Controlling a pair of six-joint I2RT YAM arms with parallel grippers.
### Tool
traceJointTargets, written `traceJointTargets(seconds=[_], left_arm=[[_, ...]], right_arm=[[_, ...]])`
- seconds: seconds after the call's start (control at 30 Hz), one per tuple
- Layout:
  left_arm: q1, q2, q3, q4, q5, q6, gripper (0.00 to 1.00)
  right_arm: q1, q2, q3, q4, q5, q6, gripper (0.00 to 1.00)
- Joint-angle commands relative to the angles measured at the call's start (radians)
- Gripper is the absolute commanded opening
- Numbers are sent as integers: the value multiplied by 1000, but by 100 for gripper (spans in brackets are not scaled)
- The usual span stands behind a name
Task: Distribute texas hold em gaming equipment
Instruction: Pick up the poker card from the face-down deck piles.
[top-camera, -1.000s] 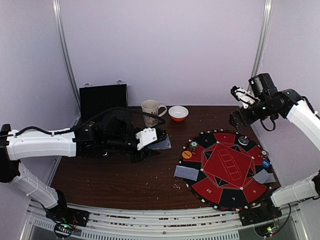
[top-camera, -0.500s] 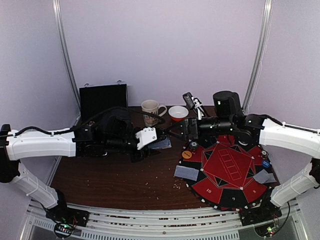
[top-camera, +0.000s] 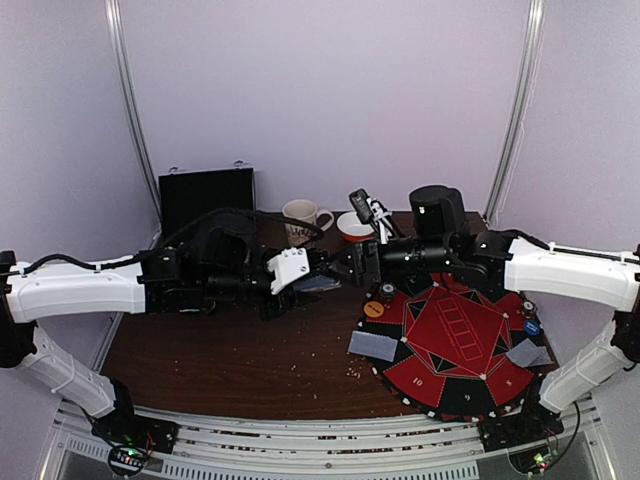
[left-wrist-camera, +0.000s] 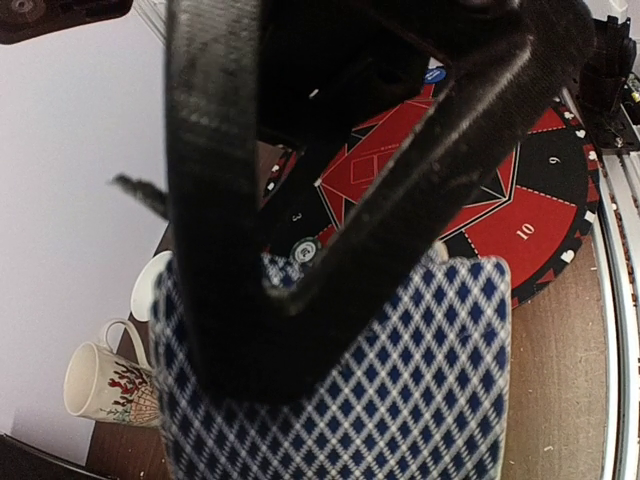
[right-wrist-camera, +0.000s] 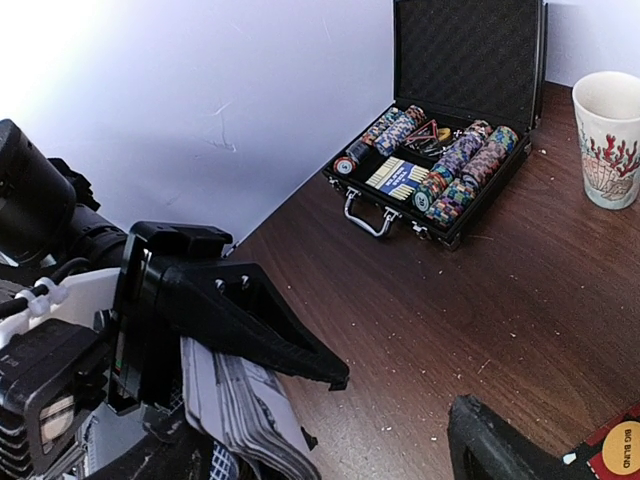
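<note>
Above the middle of the brown table, the left gripper is clamped on a deck of cards, holding it clear of the wood. In the left wrist view the top card's back shows a blue-and-white diamond pattern, with one black finger lying across it. The right gripper hangs just beside the deck, pointing at it. Its jaws are apart and grip nothing, and both of its fingers show in its own camera.

To the right lies a round red-and-black mat. An orange chip and a green-and-white chip sit on its left rim, a black chip at the far side and a blue chip on the right. One grey card rests on the mat's left edge and another on its right edge.

At the back left an open black case holds rows of chips. A patterned mug and an orange-and-white bowl stand near the back wall.
</note>
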Motion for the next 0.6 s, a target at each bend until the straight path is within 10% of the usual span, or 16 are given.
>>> traceJointTargets(seconds=[0.0, 0.57], left_arm=[[-2, -26, -9, 66, 1, 2, 39], [-2, -20, -11, 70, -7, 1, 35]], right_arm=[[6, 30, 61, -46, 17, -55, 80], [2, -33, 99, -208, 93, -131, 44]])
